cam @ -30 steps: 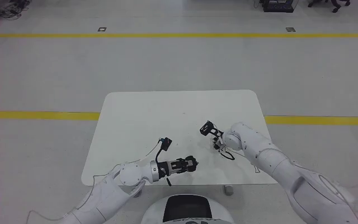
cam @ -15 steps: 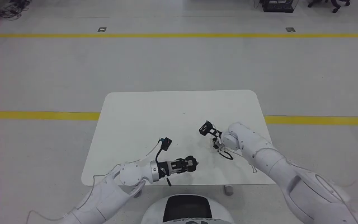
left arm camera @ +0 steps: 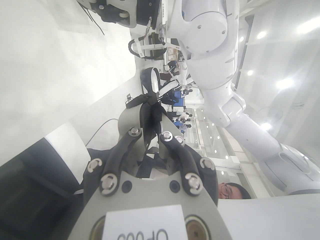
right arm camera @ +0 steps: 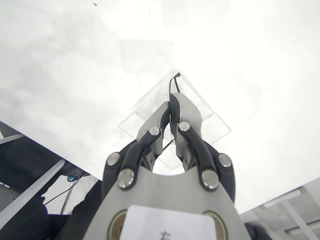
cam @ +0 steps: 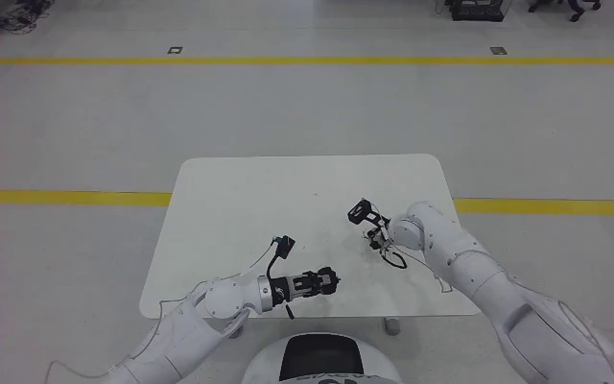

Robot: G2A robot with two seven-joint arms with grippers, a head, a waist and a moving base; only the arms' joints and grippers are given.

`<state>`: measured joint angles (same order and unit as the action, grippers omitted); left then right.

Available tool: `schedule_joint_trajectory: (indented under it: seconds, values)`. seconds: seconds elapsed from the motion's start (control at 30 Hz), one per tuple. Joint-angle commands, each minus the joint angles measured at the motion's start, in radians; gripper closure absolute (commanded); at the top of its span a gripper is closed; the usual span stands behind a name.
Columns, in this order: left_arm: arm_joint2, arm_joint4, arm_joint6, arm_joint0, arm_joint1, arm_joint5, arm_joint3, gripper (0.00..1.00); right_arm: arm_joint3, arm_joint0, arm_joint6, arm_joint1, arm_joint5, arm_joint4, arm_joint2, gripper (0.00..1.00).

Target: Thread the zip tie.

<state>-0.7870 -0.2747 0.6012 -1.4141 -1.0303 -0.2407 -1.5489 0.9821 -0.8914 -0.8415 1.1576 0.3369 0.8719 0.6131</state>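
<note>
1. The left gripper (cam: 331,280) lies low over the counter (cam: 288,192) at its near edge and points toward the other arm. In the left wrist view its jaws (left arm camera: 149,112) are closed. I cannot make out whether anything is pinched between them.

2. The right gripper (cam: 377,240) hangs over the right half of the counter, apart from the left one. Its jaws are closed on the zip tie (right arm camera: 174,83), a thin black strip. A short length sticks out past the tips and ends in a small square head. More of the strip runs back behind the jaws.

3. A clear plastic plate (right arm camera: 210,118) lies flat on the counter just under the right jaws. The tie's head hovers above it, and I cannot tell whether it touches.

4. Progress, as I judge it: the tie is picked up and held firmly, so the grasp is done. The threading itself looks not yet done, since I see no closed loop and no tail passed through the head. What likely remains is to bring tail and head together and push one through the other. That probably needs both arms close, and they are not close yet.

5. Since the earlier frames the right wrist has turned and shifted slightly away from the robot, with the forearm swinging outward. The left arm has not moved.
</note>
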Motion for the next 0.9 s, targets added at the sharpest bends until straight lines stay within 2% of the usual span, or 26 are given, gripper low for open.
schedule_joint_trajectory:
  seconds: [0.0,0.23,0.43,0.53,0.57,0.87]
  values:
    - [0.0,0.0,0.0,0.0,0.0,0.0,0.0,1.0,0.039,-0.021,0.007,-0.018,0.003,-0.012,0.037,1.0]
    - [0.0,0.0,0.0,0.0,0.0,0.0,0.0,1.0,0.207,-0.135,0.068,-0.099,0.003,-0.096,0.183,1.0]
    - [0.0,0.0,0.0,0.0,0.0,0.0,0.0,1.0,0.329,-0.227,0.107,-0.159,0.003,-0.146,0.271,1.0]
    - [0.0,0.0,0.0,0.0,0.0,0.0,0.0,1.0,0.415,-0.273,0.111,-0.19,0.003,-0.228,0.307,1.0]
    - [0.0,0.0,0.0,0.0,0.0,0.0,0.0,1.0,0.436,-0.28,0.102,-0.196,0.003,-0.257,0.308,1.0]
    - [0.0,0.0,0.0,0.0,0.0,0.0,0.0,1.0,0.436,-0.28,0.102,-0.196,0.003,-0.257,0.308,1.0]
